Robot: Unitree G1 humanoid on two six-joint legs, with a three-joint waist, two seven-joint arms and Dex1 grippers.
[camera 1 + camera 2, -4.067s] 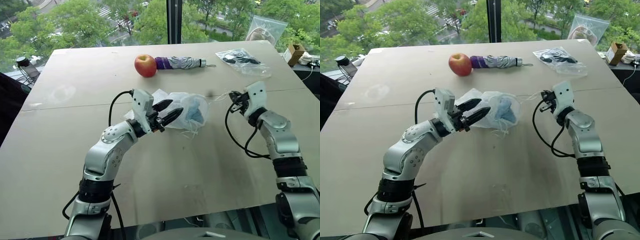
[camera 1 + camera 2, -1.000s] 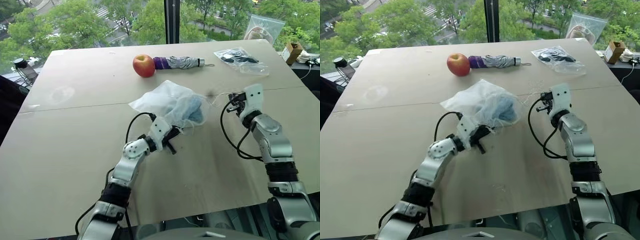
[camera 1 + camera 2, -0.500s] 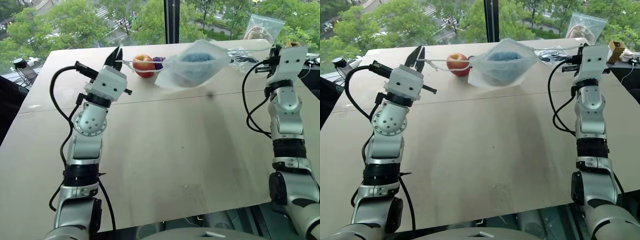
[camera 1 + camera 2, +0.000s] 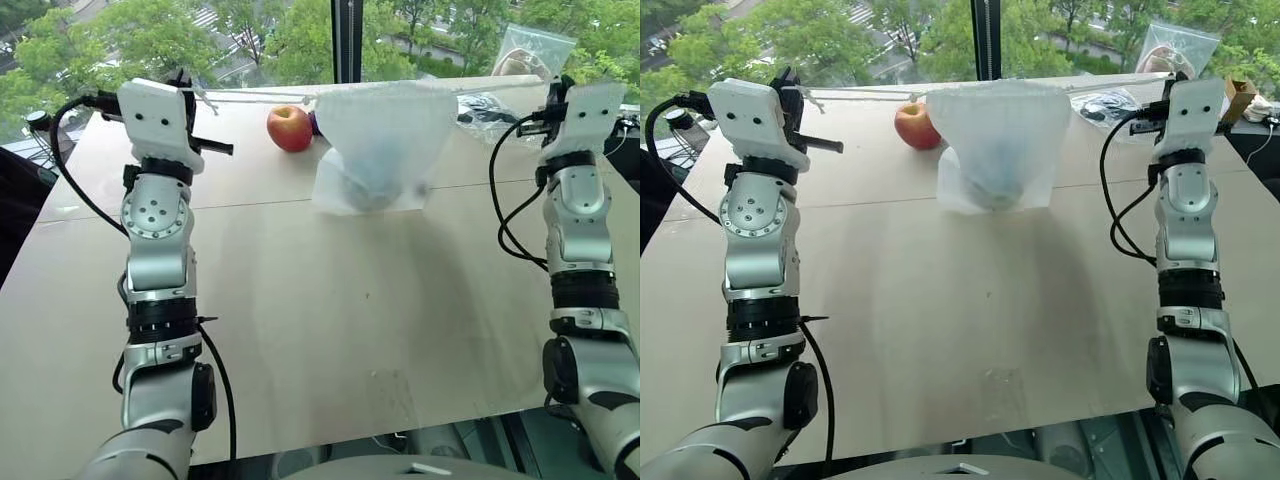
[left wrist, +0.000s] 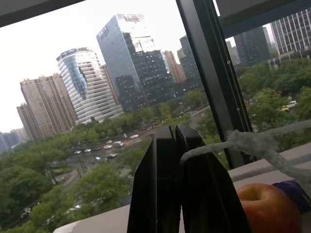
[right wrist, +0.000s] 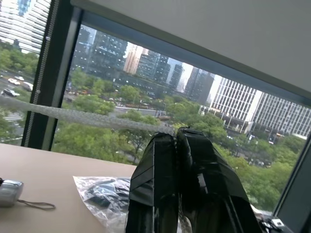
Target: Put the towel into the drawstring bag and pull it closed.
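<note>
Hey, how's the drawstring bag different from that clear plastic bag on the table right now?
The drawstring bag hangs in the air from taut cords; the plastic bag lies flat on the table. The drawstring bag is cloudy white with a bluish lump, the towel, low inside; the plastic bag is clear, with dark items inside. Both are see-through and hold something.

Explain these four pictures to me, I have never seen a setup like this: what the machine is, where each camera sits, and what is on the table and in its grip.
This is a humanoid robot with two arms, each ending in black two-fingered jaws. Two pictures come from cameras on its head, looking down over a beige table. The other two come from cameras on each wrist, looking along the fingers.

The left gripper and right gripper are each shut on a thin white cord, pulled apart. Between them hangs a thin translucent white drawstring bag with a light-blue fluffy towel showing faintly inside.

On the table lie a red apple and a clear plastic bag holding dark items.
</note>
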